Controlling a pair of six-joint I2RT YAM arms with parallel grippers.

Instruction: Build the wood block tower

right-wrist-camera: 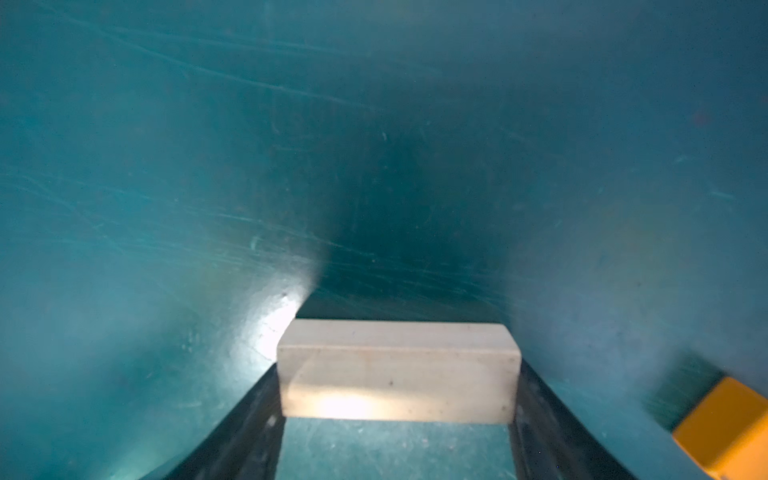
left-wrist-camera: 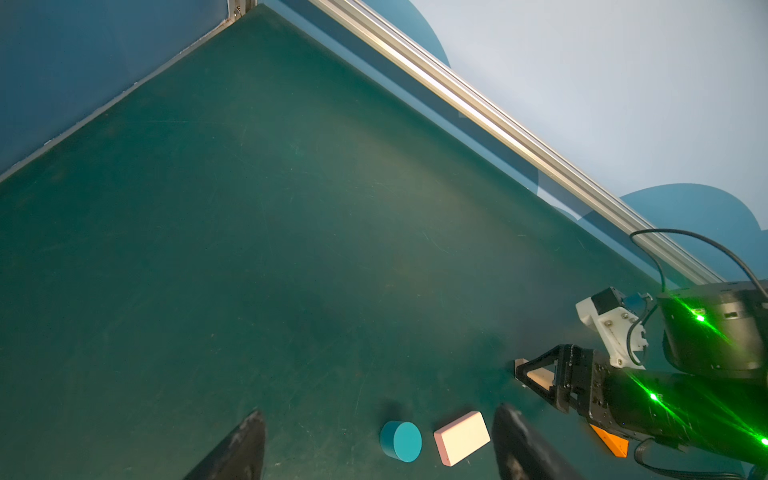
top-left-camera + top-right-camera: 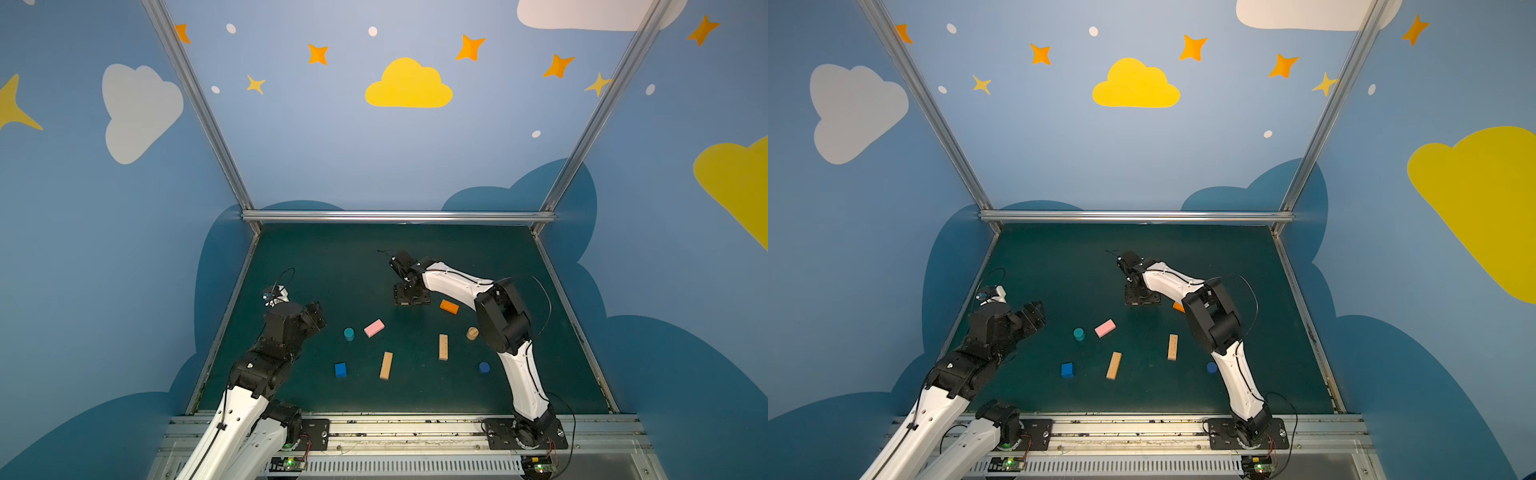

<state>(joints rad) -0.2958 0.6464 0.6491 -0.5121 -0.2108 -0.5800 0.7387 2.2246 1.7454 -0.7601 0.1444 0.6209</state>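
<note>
Reaching right gripper (image 3: 409, 298) down mid dark-green table (image 3: 332, 257), clamping flat pale tan wood bar (image 1: 399, 370) endwise; holding left gripper (image 3: 316, 316) spread near left edge.

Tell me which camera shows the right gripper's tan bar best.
Right wrist: the tan bar sits unobstructed in the right gripper. Left wrist shows a sliver through the finger frame; in both top views it barely shows.

Two arms over the worktop (image 3: 332, 257), one up and one down.
The left arm (image 3: 266, 365) bends up by the worktop's left edge, its left gripper (image 3: 319, 318) wide open in the air. The right arm (image 3: 511, 332) reaches to the middle, its right gripper (image 3: 409, 298) pointing down, fingers (image 1: 249, 436) pressed on both ends of a tan bar (image 1: 399, 374).
</note>
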